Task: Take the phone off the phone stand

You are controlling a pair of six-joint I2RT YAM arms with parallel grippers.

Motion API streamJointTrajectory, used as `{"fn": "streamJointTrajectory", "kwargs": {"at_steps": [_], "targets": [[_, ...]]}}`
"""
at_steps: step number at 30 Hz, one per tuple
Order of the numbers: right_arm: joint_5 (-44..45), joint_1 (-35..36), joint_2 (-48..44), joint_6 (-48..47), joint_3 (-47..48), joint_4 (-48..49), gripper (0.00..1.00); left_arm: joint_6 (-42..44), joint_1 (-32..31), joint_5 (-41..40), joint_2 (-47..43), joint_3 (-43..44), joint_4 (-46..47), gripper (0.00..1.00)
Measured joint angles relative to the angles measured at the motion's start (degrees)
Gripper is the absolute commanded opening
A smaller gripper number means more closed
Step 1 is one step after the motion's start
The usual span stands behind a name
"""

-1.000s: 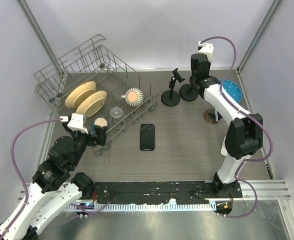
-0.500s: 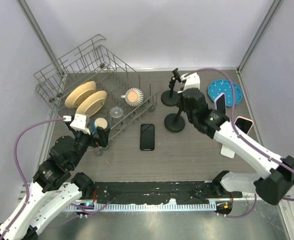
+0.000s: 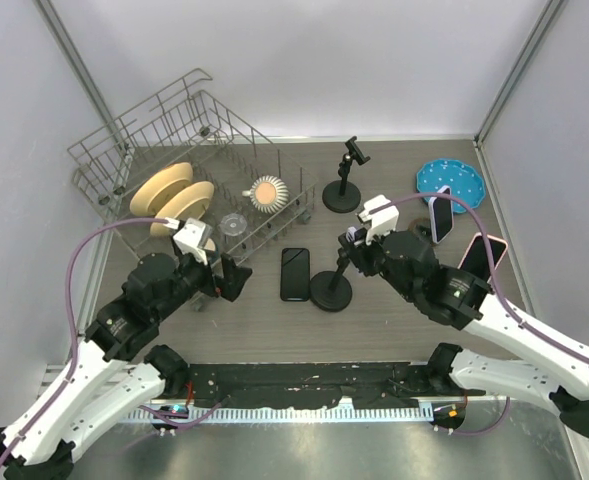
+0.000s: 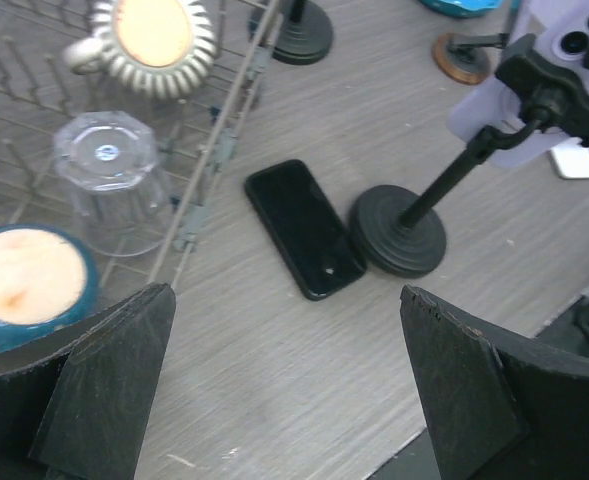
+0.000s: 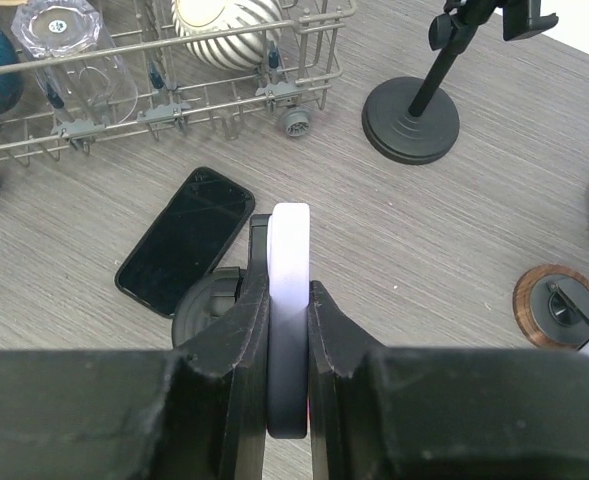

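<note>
White along its edge, the slim phone sat pinched between the closed fingers of the right gripper, directly above the black round-based phone stand. Whether the stand itself gripped it was unclear. The left gripper hovered with jaws spread wide and empty over the grey wood-grain table. It was near a flat black smartphone that lay just beside the stand's base.

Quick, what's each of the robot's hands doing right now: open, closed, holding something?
Left fingers: open, holding nothing.
Right fingers: closed on the front and back of the phone.
</note>
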Motion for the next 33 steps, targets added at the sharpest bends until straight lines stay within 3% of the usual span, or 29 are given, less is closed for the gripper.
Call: {"fn": "streamJointTrajectory", "kwargs": {"at_steps": [7, 12, 15, 19, 33], "targets": [[-2.5, 0.0, -4.5, -2.6, -0.7, -3.8, 0.01, -7.1, -2.0, 6.2, 3.0, -0.9, 6.7, 1.0], [-3.4, 0.0, -7.4, -5.4, -1.0, -6.7, 0.01, -8.3, -9.4, 5.6, 7.5, -2.1, 13.9, 1.0], [-3.7, 0.0, -8.4, -6.6, -2.1, -6.5, 0.01, -6.3, -17.5, 2.1, 11.6, -3.7, 20.2, 1.0], [-4.2, 0.1, -10.6, -7.3, -3.9, -5.3, 0.01, -1.7, -23.7, -0.8, 18.4, -7.2, 29.9, 1.0], [-5.1, 0.1, -11.5, -8.1, -5.8, -2.7, 0.01, 10.3, -26.3, -2.5, 45.5, -4.7, 57.4, 0.85]]}}
